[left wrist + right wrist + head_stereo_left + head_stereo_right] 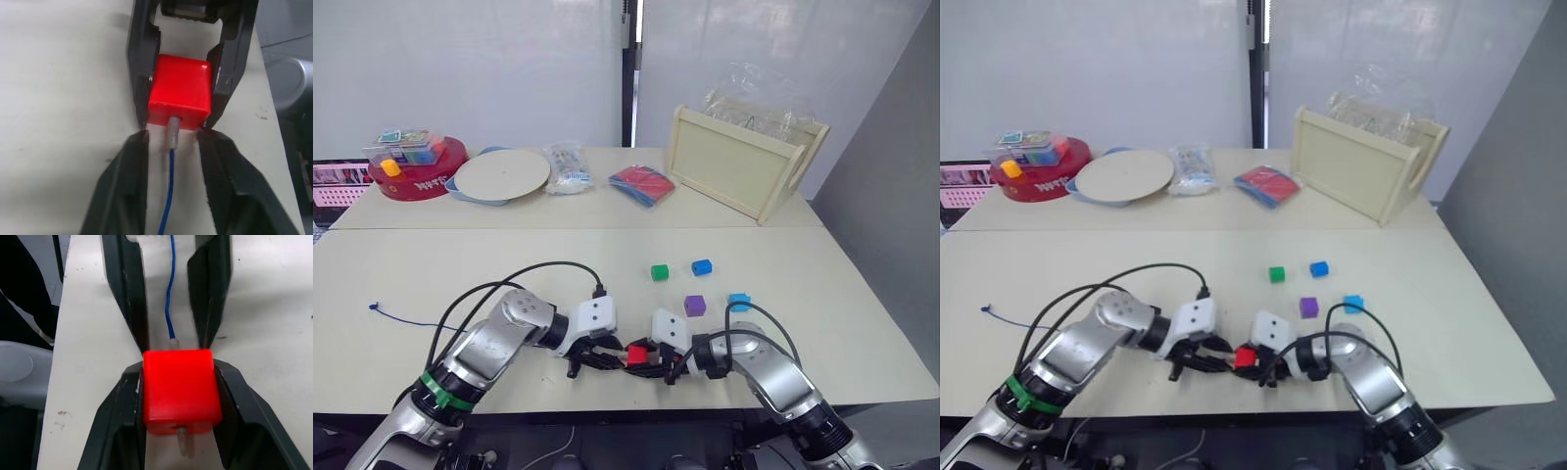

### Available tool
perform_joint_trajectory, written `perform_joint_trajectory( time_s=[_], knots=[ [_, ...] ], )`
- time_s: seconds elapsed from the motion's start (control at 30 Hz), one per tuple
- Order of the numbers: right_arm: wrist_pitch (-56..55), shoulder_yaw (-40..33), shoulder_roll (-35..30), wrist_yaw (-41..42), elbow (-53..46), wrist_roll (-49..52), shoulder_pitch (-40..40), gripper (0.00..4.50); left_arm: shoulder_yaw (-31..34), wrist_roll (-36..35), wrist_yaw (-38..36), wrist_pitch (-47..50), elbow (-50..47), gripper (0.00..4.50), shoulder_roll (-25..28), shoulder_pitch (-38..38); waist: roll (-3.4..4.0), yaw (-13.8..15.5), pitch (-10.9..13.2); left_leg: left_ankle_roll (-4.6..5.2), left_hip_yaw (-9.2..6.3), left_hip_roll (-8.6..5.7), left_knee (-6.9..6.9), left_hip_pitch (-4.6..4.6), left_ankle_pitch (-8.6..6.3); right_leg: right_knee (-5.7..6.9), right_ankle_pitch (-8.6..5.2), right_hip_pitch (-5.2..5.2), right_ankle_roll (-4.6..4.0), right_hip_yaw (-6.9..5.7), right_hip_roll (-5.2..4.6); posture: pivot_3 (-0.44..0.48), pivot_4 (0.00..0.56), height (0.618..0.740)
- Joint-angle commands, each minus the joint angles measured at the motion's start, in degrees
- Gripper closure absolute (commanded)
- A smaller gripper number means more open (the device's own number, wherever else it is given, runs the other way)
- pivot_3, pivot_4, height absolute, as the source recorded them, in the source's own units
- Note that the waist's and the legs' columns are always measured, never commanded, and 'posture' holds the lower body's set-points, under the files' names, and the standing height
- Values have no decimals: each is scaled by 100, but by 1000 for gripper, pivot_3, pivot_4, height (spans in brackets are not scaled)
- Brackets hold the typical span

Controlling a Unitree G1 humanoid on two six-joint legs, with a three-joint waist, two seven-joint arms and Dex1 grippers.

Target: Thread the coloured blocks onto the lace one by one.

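Two grippers meet near the table's near edge: the right gripper (178, 396) clamps the red block (179, 389) steady, while the left gripper (171, 142), fingers spread, leaves the lace (169, 196) loose, its tip through the hole.

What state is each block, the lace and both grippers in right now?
Small red plastic cube: clamped in right gripper, lace tip through it.
Thin dark-blue lace: pale tip poking out of the cube's far side.
Left gripper: open, fingers straddling lace.
Green, blue, purple, cyan cubes: loose on table, unthreaded.
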Motion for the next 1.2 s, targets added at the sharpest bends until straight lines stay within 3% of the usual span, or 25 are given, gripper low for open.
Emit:
perform_joint_trajectory(
  time_s=[0.03, 0.23, 0.53, 0.83, 1.2],
  knots=[
    [13, 106, 60, -176, 153, -60, 56, 3314, 403, -351, -161, -91, -277, 1785, 322, 205, -1, -54, 1, 0, 0, 2, -2, 0, 0, 0, 0, -2, 0, 0, 2, 0, 150, 740],
    [5, 47, 52, -184, 241, -27, -3, 3314, 517, -115, -14, -768, -78, 1785, 771, 818, 1, -96, 1, 0, 1, 7, -10, 0, 0, -2, 0, -6, -1, 1, 4, 0, 150, 740],
    [-1, 28, 46, -178, 209, 2, 4, 3314, 438, 123, 309, -1531, 600, 1785, 588, 1096, 1, -69, 0, 0, 0, 7, -9, 2, 0, -1, 0, -4, -2, 0, 4, 0, 150, 740],
    [-33, 2, 22, -181, 139, 11, 29, 3314, 399, 56, 370, -2103, 721, 4479, 232, 1126, 1, -58, 0, 0, 1, 6, -10, 4, 0, -2, 0, -2, -2, 0, 3, 0, 150, 740],
    [-28, 30, 63, -206, 166, -16, -17, 3314, 309, -26, 359, -1961, 466, 4479, -266, 672, -1, -41, 1, 0, 1, 5, -8, -1, 0, -2, 0, -4, -2, 0, 4, 0, 150, 740]
  ],
)
